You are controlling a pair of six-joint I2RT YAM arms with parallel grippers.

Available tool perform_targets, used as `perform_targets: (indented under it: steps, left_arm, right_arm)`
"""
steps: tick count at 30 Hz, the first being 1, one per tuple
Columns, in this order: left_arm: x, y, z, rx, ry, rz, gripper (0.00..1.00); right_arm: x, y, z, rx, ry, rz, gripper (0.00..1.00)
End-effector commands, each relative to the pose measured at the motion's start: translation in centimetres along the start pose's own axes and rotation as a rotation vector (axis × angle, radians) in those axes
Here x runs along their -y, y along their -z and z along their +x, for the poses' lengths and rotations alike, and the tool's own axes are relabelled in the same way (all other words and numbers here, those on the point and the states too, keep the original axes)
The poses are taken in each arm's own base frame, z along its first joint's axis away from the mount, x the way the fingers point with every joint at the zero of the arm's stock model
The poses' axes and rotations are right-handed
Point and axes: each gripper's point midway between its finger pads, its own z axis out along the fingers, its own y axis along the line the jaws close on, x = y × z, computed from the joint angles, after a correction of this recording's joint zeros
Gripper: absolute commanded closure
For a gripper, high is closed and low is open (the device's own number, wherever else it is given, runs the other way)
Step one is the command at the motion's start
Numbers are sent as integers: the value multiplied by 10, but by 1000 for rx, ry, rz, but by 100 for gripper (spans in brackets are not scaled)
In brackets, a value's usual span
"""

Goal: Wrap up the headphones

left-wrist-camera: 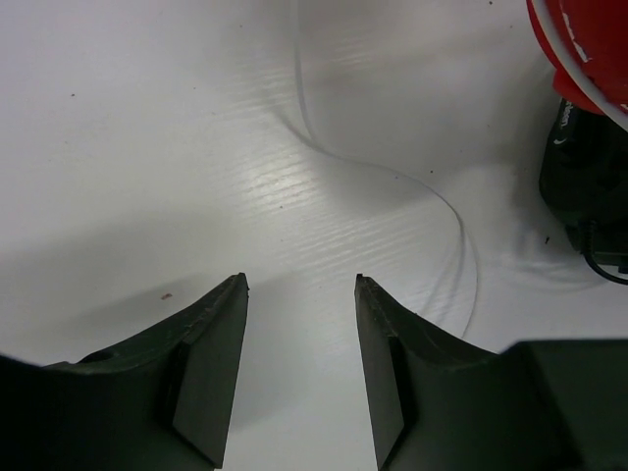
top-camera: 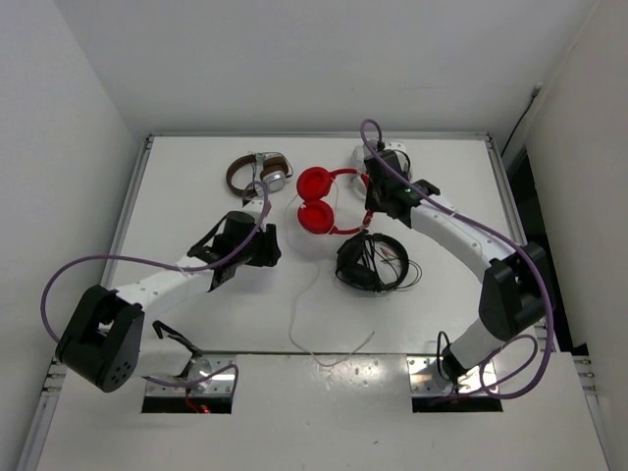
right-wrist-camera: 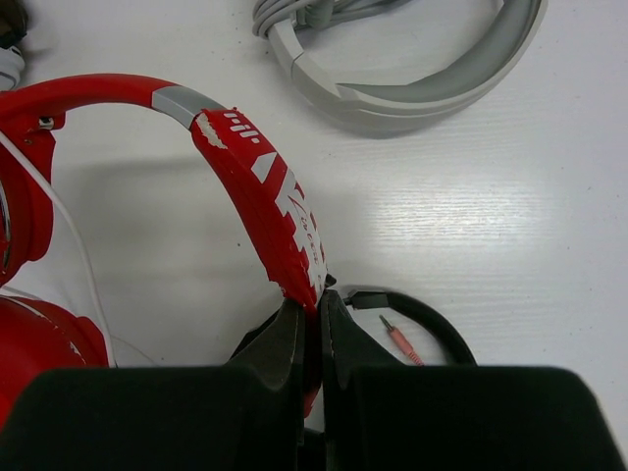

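Observation:
The red headphones (top-camera: pixel 321 200) are held up over the table's middle back, ear cups to the left, headband arching right. Their thin white cable (top-camera: pixel 304 304) trails toward the near edge in a loop. My right gripper (top-camera: pixel 371 208) is shut on the red headband (right-wrist-camera: pixel 257 177), which shows pinched between its fingers in the right wrist view. My left gripper (top-camera: pixel 273 245) is open and empty, left of the red ear cups. In the left wrist view the white cable (left-wrist-camera: pixel 392 172) curves on the table ahead of the open fingers (left-wrist-camera: pixel 221 343), and a red ear cup (left-wrist-camera: pixel 589 44) shows at top right.
Black headphones (top-camera: pixel 368 263) with a black cable lie just below the red ones. Brown-and-silver headphones (top-camera: pixel 257 173) lie at the back left. A grey-white headset (right-wrist-camera: pixel 412 59) lies at the back by the right arm (top-camera: pixel 388 155). A pink audio plug (right-wrist-camera: pixel 397 339) lies by the black band.

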Motion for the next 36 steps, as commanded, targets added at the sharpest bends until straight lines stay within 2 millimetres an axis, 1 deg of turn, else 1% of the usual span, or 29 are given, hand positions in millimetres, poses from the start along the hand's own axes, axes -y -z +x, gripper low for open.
perform_targets:
  steps: [1,2,3,5,6,9,10,11,13,15,16,17,18,19,21,22,24,25,26,27,28,29,31,32,34,35,36]
  left_arm:
    - [15,1,-13,43,22,69,47]
    - [16,1,-8,30,22,81,47]
    - [29,1,-3,11,32,129,47]
    - [40,2,2,-3,28,159,47]
    - [51,3,4,-2,9,186,47]
    - [67,3,18,-44,-33,234,47]
    - [69,1,24,-60,-54,237,47]
    - [74,2,20,-51,-77,251,47]
    - [81,0,32,-78,-132,270,47]
    - [93,1,30,-77,-158,301,47]
    - [96,0,36,-86,-181,301,47]
    - [99,0,32,-72,-196,298,47]
    - [96,-4,35,-81,-197,283,47]
    - [99,-3,36,-82,-216,292,47]
    - [97,-9,36,-87,-241,280,47]
    - [100,-10,41,-99,-276,295,47]
    - [111,-11,41,-98,-317,319,47]
    - [113,-12,47,-113,-325,322,47]
    - [118,-11,45,-105,-342,333,47]
    - [119,-13,51,-116,-352,327,47]
    - [120,-15,50,-119,-352,326,47]
    - [125,-14,50,-111,-358,340,47]
    - [123,-18,51,-110,-359,330,47]
    - [128,-19,52,-114,-366,337,47]
    - [125,-22,55,-120,-378,324,47]
    - [123,-25,55,-117,-378,312,47]
    - [122,-28,53,-111,-387,299,47]
  right_arm:
    - [-15,19,-49,128,-120,-72,100]
    - [-15,19,-49,128,-130,-72,100]
    - [-15,19,-49,128,-130,-72,100]
    - [-15,19,-49,128,-130,-72,100]
    - [-15,15,-46,119,-135,-68,100]
    - [-15,15,-46,118,-135,-68,100]
    - [-15,15,-46,118,-135,-68,100]
    - [-15,12,-44,111,-132,-64,100]
    - [-15,12,-44,111,-132,-64,100]
    - [-14,12,-42,103,-129,-60,100]
    - [-16,12,-41,98,-128,-70,100]
    - [-17,12,-41,98,-137,-70,100]
    - [-17,12,-41,98,-138,-70,100]
    - [-17,12,-41,98,-138,-70,100]
    - [-18,13,-40,94,-137,-78,100]
    - [-18,13,-40,94,-137,-78,100]
    - [-17,11,-37,86,-134,-74,100]
    - [-17,11,-37,86,-134,-74,100]
    - [-17,11,-37,86,-134,-74,100]
    - [-17,8,-34,79,-131,-70,100]
    - [-14,7,-36,80,-146,-64,100]
    - [-13,7,-36,80,-146,-64,100]
    - [-13,7,-36,80,-146,-64,100]
    - [-15,7,-35,75,-146,-72,100]
    - [-11,6,-36,77,-151,-65,100]
    - [-12,5,-32,65,-148,-69,100]
    - [-12,5,-32,65,-157,-70,100]
